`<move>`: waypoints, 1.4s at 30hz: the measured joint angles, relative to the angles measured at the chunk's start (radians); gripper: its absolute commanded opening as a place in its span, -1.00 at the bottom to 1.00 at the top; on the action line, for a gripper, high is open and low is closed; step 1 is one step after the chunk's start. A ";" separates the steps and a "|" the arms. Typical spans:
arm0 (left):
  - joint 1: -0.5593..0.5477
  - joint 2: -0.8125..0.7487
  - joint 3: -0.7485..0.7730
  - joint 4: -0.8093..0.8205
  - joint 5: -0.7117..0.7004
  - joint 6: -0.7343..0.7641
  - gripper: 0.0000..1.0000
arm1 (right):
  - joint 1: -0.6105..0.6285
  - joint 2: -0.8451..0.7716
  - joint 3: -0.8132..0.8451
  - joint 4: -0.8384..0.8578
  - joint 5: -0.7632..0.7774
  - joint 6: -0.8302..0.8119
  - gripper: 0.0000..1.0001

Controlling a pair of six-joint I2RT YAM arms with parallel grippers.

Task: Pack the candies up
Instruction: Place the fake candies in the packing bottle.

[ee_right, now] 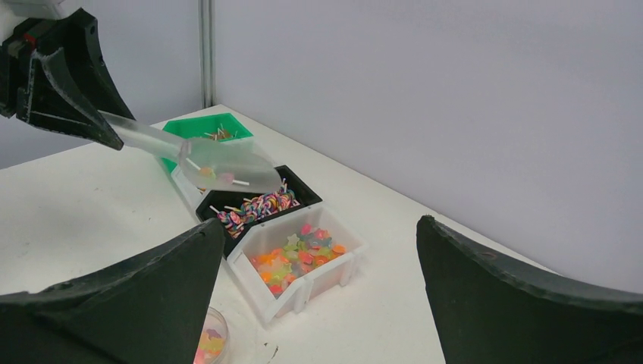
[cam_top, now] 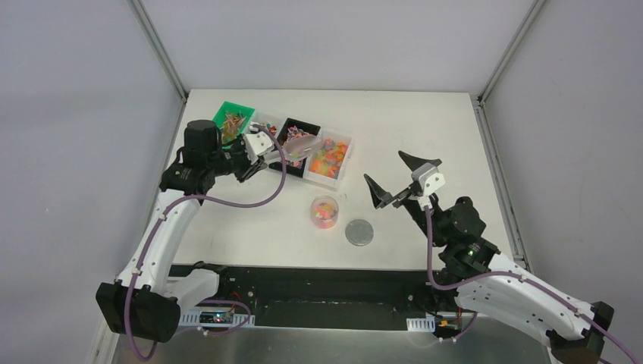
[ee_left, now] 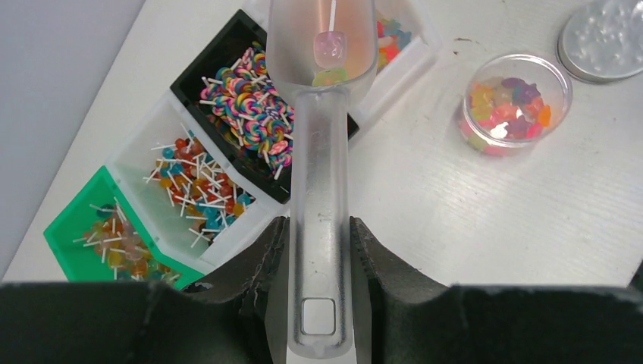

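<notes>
1. Left gripper (ee_left: pixel 318 239): clamped on the handle of a translucent plastic scoop (ee_left: pixel 321 152). We judge it is held level so the load does not spill.
2. Candies (ee_left: pixel 331 47): a pink lollipop and a gummy lie in the scoop bowl, above the black rectangular bin (ee_left: pixel 199 64). More fill the far-left bins and the clear round tub (ee_left: pixel 567 89) nearer us.
3. Grey round lid (cam_top: pixel 359 232): flat on the white worktop (cam_top: pixel 425 121) just beside the tub, so the tub is open for filling.
4. Right gripper (cam_top: pixel 383 165): fingers wide apart, holding nothing, right of the tub.
</notes>
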 measured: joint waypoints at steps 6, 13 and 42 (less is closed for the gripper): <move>-0.058 0.000 0.024 -0.124 -0.019 0.094 -1.00 | 0.000 -0.028 0.000 -0.002 0.008 -0.008 1.00; -0.088 -0.013 0.034 -0.229 -0.022 0.162 -1.00 | 0.000 -0.054 0.001 -0.002 0.016 -0.010 0.99; -0.325 -0.016 0.120 -0.475 -0.117 0.223 -1.00 | 0.000 -0.047 0.001 -0.002 0.016 0.005 0.99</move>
